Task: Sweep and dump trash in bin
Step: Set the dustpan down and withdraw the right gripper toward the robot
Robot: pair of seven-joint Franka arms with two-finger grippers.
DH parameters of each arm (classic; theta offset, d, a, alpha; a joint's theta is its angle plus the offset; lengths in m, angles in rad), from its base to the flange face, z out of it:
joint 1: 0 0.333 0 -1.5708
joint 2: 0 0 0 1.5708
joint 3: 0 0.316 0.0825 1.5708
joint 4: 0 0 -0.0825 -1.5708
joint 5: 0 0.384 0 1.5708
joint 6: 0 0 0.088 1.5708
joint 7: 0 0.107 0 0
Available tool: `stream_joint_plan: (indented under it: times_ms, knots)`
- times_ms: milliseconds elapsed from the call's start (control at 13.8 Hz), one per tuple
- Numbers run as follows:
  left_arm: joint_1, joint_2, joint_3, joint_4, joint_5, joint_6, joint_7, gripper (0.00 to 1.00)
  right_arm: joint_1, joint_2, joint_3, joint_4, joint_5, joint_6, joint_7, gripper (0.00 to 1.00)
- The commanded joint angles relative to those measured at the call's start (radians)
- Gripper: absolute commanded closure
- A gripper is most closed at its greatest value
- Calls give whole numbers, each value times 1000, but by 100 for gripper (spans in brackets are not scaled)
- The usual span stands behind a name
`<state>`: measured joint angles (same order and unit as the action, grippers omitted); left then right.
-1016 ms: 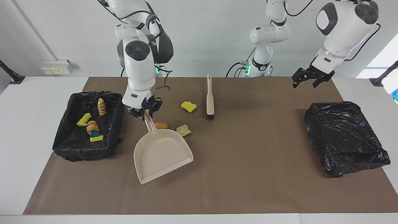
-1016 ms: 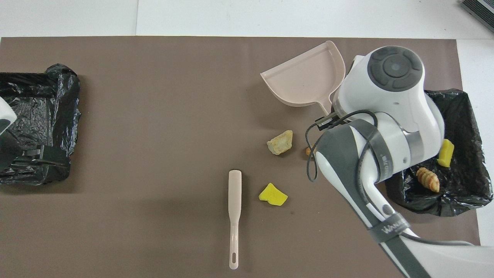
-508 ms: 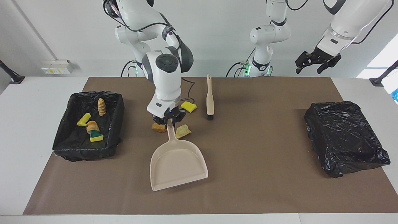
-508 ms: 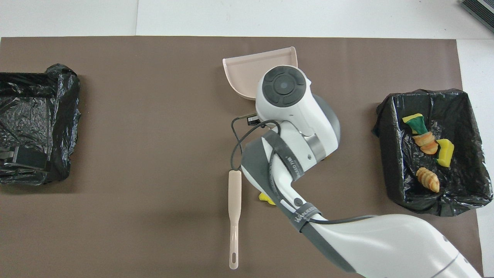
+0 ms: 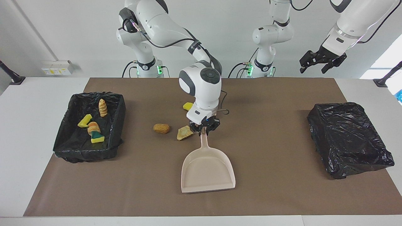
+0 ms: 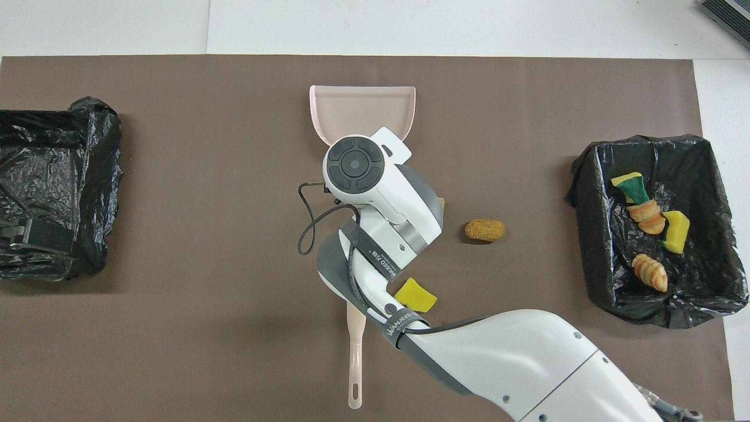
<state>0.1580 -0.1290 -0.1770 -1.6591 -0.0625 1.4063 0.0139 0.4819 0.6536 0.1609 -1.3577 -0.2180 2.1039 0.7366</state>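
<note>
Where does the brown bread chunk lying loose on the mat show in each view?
Facing view: brown bread chunk, between the bin holding scraps and the dustpan handle.
Overhead view: same chunk, between the arm and that bin.
Shared landmark: the dustpan.

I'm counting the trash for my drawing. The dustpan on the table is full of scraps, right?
Not quite. The facing view shows the dustpan on the table is empty. Three scraps lie loose on the mat: the brown chunk, the tan chunk and the yellow sponge bit.
</note>
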Motion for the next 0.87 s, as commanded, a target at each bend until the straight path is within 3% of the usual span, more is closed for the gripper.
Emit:
stream_joint_plan:
  times_ms: [0, 435, 653, 798]
  knots:
    - [-8, 2, 5, 27, 20, -33, 6, 0, -14, -11, 3, 20, -3, -12, 12, 0]
    - [-150, -37, 140, -10, 18, -18, 8, 0, -8, -182, 40, -141, 35, -76, -37, 0]
    - [-150, -37, 140, -11, 20, -10, 1, 0, 4, -334, 43, -326, 158, -84, -19, 0]
    - [-156, -41, 136, -14, 20, -23, 3, 0, 50, -419, 45, -461, 170, -62, 15, 0]
